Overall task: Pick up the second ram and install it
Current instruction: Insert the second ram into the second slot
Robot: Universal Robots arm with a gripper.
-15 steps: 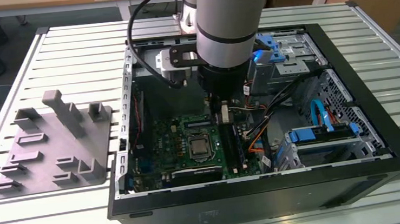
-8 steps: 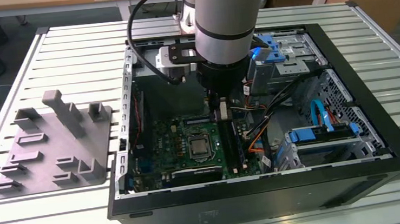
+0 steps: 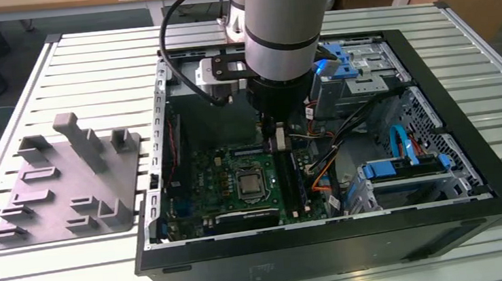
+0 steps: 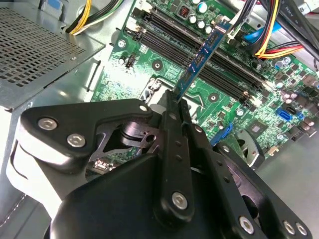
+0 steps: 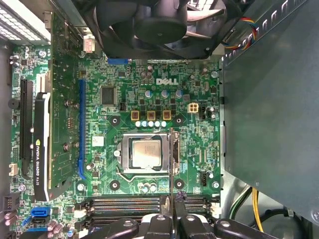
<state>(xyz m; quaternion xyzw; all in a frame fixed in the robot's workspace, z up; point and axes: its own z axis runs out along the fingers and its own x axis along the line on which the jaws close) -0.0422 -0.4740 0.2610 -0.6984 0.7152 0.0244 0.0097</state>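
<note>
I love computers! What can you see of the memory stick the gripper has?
The second ram is a long, thin, blue-green circuit board with dark chips. Its middle is pinched in the shut gripper; one end sticks out over the black memory slots of the green motherboard. Whether it touches them is unclear.

Even overhead light brightens the table (image 3: 80, 60); the computer case (image 3: 334, 252) is dimmer inside, darkest at 9 o'clock. Glare whitens a patch of the motherboard (image 4: 149, 74) in the second wrist view.
</note>
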